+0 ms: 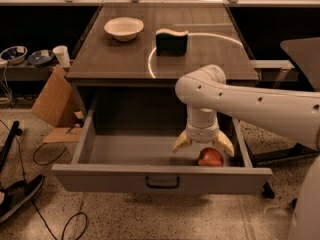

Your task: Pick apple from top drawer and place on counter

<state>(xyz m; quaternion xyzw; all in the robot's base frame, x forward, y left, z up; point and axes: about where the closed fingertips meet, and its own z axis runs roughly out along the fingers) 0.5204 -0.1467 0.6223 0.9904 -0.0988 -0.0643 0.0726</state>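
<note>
The top drawer is pulled out, a grey shallow box with a dark handle on its front panel. A red-orange apple lies inside at the front right. My gripper hangs down into the drawer just above and slightly left of the apple. Its cream fingers are spread, with the right finger just right of the apple. The dark wood-grain counter is behind the drawer.
On the counter are a white bowl at the back left and a dark sponge with a pale top in the middle. Cardboard, cups and bowls are left of the cabinet. Cables lie on the speckled floor.
</note>
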